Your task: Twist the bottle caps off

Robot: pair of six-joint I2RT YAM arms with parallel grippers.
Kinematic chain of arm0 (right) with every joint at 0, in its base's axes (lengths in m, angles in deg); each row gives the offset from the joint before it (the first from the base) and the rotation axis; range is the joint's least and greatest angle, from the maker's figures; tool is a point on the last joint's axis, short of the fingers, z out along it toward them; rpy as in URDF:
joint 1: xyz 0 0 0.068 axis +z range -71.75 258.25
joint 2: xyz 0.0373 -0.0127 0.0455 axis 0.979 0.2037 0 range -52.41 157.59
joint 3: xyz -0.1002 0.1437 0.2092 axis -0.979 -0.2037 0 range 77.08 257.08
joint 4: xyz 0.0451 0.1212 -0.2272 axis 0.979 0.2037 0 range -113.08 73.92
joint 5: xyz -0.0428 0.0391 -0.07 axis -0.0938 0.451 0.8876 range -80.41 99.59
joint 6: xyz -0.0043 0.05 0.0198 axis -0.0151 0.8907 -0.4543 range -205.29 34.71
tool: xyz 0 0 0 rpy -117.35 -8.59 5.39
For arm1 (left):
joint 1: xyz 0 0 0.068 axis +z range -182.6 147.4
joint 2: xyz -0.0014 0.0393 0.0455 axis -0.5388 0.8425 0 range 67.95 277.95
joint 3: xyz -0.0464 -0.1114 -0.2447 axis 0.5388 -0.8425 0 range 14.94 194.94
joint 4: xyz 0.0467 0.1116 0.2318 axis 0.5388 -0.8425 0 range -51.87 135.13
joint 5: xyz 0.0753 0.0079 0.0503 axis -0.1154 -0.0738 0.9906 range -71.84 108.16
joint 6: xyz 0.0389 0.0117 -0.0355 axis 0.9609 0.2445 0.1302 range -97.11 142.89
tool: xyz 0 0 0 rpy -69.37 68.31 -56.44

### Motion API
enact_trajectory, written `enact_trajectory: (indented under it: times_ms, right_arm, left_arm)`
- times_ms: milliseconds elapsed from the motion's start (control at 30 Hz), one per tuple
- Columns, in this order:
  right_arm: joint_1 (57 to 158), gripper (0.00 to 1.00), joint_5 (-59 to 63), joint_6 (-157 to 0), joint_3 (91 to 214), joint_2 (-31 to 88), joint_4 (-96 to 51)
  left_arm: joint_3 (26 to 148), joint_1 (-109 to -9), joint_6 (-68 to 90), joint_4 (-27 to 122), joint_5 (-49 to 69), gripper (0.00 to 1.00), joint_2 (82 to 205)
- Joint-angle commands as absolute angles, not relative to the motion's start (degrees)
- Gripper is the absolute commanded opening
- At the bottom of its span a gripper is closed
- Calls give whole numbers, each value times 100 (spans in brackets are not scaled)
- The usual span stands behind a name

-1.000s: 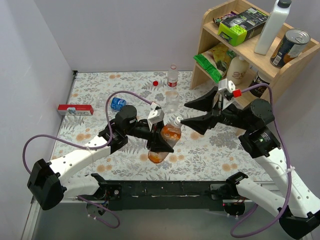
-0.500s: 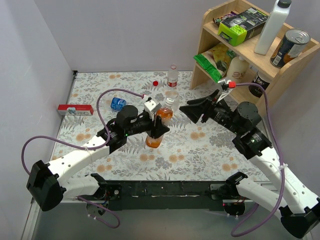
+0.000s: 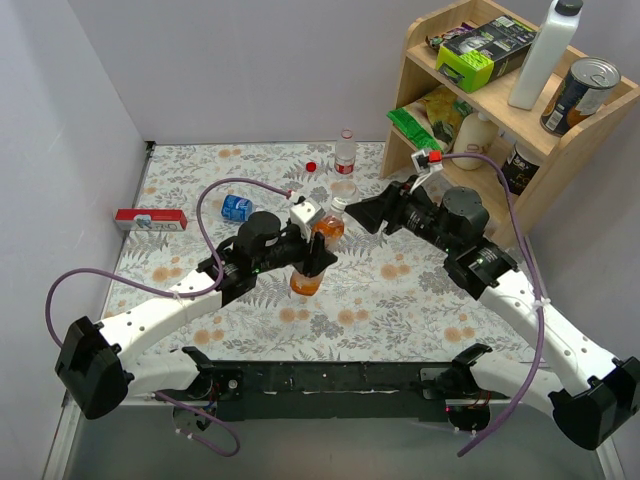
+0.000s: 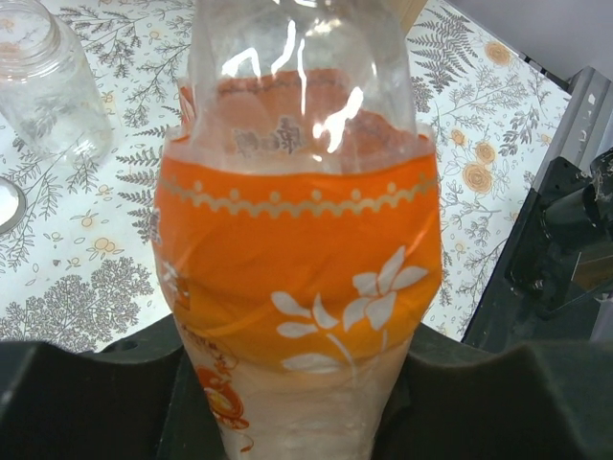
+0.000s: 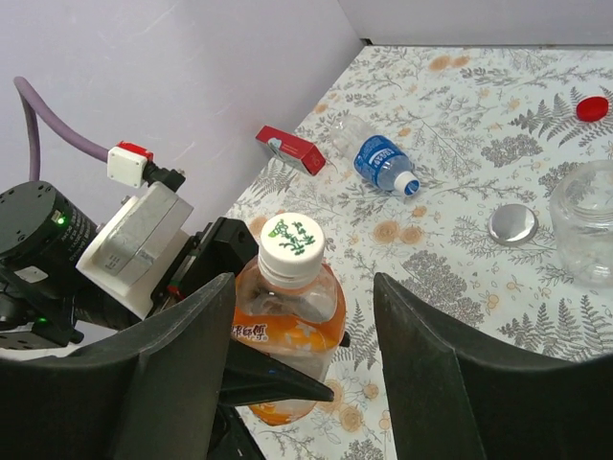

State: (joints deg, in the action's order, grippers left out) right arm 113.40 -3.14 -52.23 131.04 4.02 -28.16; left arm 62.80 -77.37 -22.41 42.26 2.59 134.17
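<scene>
The left gripper (image 3: 311, 258) is clamped round the lower body of the orange bottle (image 4: 297, 259), holding it roughly upright over the middle of the table (image 3: 420, 290). Its white cap (image 5: 293, 237), screwed on, lies just beyond the fingertips of the right gripper (image 5: 305, 287). That gripper's jaws stand parted.

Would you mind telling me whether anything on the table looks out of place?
The blue-labelled bottle lies on its side near the red box, its cap still on; nothing looks spilled.
</scene>
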Motion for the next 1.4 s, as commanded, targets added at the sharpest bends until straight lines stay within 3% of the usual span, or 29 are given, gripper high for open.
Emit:
enact_trajectory:
  times_ms: [0, 533, 833, 1133, 1367]
  right_arm:
    - [11428, 65, -377, -5101, 13535, 569, -3196]
    - [11578, 62, -667, -4987, 13702, 1008, -3363]
    - [11586, 54, -746, -4995, 13729, 1123, -3442]
    - [11578, 25, -904, -5179, 13676, 1114, -3381]
    - [11367, 20, -2379, -5865, 13834, 956, -3222]
  left_arm:
    - [6530, -7795, -2141, 4214, 357, 40, 13413]
    - [6539, -7857, -2114, 4188, 357, 39, 13484]
    - [6548, -7901, -2053, 4170, 357, 39, 13510]
    - [6548, -7918, -2088, 4232, -256, 39, 13431]
    - [6495, -7673, -2237, 4687, -2379, 38, 13255]
